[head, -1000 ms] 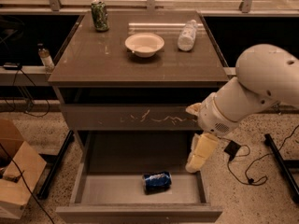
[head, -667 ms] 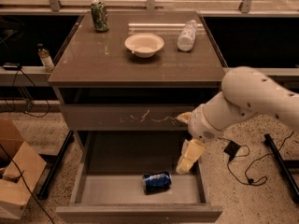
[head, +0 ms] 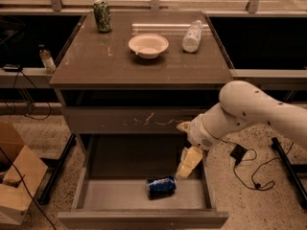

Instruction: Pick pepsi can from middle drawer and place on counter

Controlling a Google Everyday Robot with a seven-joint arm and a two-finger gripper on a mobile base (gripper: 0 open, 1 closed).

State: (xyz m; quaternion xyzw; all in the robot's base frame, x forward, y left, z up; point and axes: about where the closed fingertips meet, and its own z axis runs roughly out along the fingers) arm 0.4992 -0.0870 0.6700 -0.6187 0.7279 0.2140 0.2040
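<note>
Gripper [head: 188, 163]: pale yellow, hanging down inside middle drawer [head: 80, 188] near its right wall. It is just above and to the right of pepsi can [head: 161, 186], apparently not touching it. It is spread fully open.

Risks, as judged:
- The can lies on its side and would likely roll if nudged off-centre.
- Its rounded body may slip from a skewed pinch.
- The right wall and the scratched drawer front [head: 144, 120] overhead leave little room, so the arm could knock either on descent or lift.

Containers:
- Middle drawer, standing open, holds the pepsi can alone, toward the front.
- White bowl [head: 148, 45] on worktop [head: 110, 68] appears empty.

Also on worktop: clear plastic bottle [head: 192, 36] lying beside the bowl; green can [head: 101, 16] upright at back left.
</note>
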